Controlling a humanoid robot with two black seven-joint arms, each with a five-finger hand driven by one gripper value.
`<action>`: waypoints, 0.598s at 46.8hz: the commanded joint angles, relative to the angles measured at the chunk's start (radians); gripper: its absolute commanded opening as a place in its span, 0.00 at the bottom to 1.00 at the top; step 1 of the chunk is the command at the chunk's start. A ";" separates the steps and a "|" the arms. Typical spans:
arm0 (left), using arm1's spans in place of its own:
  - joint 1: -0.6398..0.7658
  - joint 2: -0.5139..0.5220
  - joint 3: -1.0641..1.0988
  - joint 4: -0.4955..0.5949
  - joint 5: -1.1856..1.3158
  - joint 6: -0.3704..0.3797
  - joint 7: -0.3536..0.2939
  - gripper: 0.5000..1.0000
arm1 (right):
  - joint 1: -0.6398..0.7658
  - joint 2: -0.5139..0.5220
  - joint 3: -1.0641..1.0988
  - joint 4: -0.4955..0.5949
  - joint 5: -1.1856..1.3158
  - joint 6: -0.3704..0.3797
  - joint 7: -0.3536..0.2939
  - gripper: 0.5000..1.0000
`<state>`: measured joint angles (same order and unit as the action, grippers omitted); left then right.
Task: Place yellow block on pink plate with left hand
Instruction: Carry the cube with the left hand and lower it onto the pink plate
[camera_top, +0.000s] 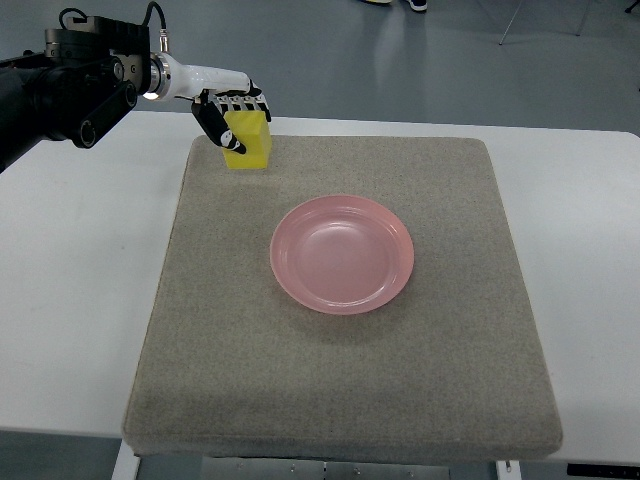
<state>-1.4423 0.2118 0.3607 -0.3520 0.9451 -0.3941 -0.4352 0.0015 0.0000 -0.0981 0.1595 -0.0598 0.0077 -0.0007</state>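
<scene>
The left hand reaches in from the upper left, its dark fingers curled around the yellow block, thumb across the near face and the other fingers over the top. The block sits at the far left corner of the grey mat; whether it rests on the mat or is lifted just clear is hard to tell. The pink plate lies empty near the mat's middle, well apart from the block. The mat covers part of the white surface.
</scene>
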 joint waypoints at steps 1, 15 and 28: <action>-0.015 0.000 -0.006 -0.053 0.001 0.004 0.000 0.21 | 0.000 0.000 0.000 0.000 0.000 0.000 0.001 0.85; -0.076 0.009 -0.063 -0.301 0.020 0.026 0.000 0.22 | 0.002 0.000 0.000 0.000 0.000 0.000 0.001 0.85; -0.104 0.012 -0.063 -0.515 0.124 0.070 0.001 0.22 | 0.002 0.000 0.000 0.000 0.000 0.000 0.001 0.85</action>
<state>-1.5458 0.2241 0.2982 -0.8303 1.0200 -0.3376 -0.4343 0.0020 0.0000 -0.0983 0.1595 -0.0598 0.0077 -0.0006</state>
